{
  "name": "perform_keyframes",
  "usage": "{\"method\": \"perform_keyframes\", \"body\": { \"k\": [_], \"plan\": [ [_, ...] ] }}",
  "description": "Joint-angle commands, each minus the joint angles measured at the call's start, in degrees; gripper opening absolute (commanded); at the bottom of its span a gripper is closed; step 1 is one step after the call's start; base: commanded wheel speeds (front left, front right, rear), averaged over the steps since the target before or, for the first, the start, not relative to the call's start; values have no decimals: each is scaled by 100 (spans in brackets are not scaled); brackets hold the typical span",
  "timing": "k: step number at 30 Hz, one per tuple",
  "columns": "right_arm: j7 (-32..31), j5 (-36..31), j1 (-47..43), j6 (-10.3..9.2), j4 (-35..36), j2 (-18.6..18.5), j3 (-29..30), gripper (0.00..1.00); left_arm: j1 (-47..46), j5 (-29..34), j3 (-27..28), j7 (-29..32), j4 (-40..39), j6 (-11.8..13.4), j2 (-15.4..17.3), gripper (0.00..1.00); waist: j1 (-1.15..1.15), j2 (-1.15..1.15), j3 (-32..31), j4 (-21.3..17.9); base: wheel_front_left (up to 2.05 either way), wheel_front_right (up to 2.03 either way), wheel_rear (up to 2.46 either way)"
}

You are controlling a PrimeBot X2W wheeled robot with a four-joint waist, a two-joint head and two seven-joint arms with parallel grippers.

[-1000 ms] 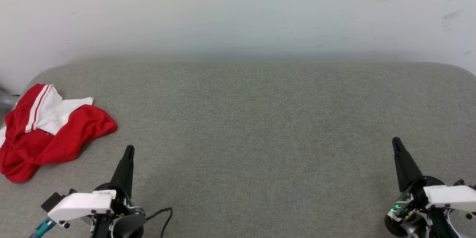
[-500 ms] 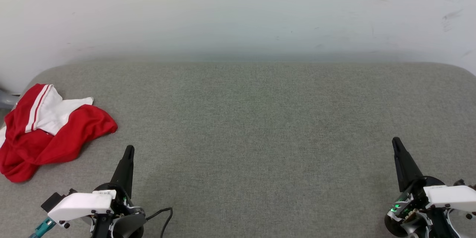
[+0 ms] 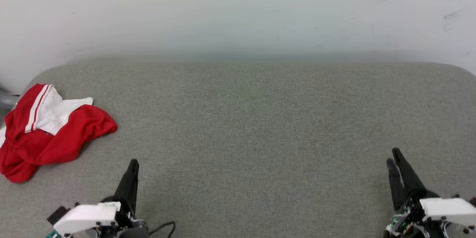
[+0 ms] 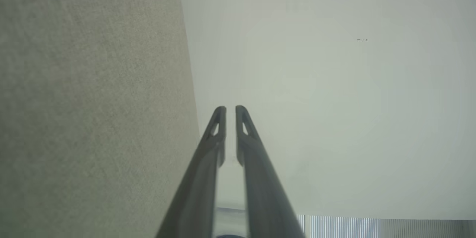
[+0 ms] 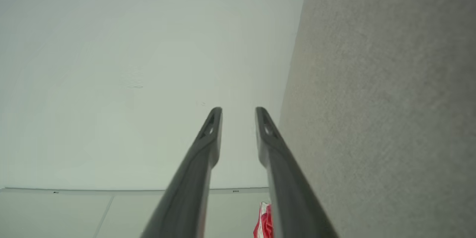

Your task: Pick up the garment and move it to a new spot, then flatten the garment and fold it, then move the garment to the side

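On my left gripper (image 3: pixel 132 163) the jaws stand a sliver apart, on my right gripper (image 3: pixel 393 156) wider, both empty. I see the crumpled red-and-white jersey shirt (image 3: pixel 48 134) left of and beyond the left jaws, at the edge of the grey fabric surface (image 3: pixel 253 119). Bare cloth runs ahead of both to the white wall (image 3: pixel 238 7).

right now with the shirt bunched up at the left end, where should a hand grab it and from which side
Grip the red lobe of the shirt that juts toward the middle of the grey surface, likely with the left hand, coming down from its right side. That fold is raised, free at its edge and nearest that hand; the rest is a tangled heap.
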State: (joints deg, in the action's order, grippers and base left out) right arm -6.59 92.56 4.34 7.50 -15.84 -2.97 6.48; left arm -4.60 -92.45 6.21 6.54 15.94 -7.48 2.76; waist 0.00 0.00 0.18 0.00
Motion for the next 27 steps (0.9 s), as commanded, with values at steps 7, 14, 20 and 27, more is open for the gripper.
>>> {"method": "perform_keyframes", "body": {
  "k": [7,14,20,27],
  "plan": [
    [181,-132,-62,0,42,1,-14,100,46,139,-42,-180,-86,0,-2,100,0,0,7,4,0,0,0],
    [376,-647,-77,0,189,1,57,100,25,739,50,-375,-221,14,0,100,0,0,22,14,0,0,0],
    [531,-1345,-79,0,398,2,104,100,0,1430,39,-530,-458,173,2,100,0,0,40,24,0,0,0],
    [699,-2242,-99,0,711,3,75,100,2,2303,-109,-698,-735,425,3,100,0,0,61,36,0,0,0]
  ]
}}
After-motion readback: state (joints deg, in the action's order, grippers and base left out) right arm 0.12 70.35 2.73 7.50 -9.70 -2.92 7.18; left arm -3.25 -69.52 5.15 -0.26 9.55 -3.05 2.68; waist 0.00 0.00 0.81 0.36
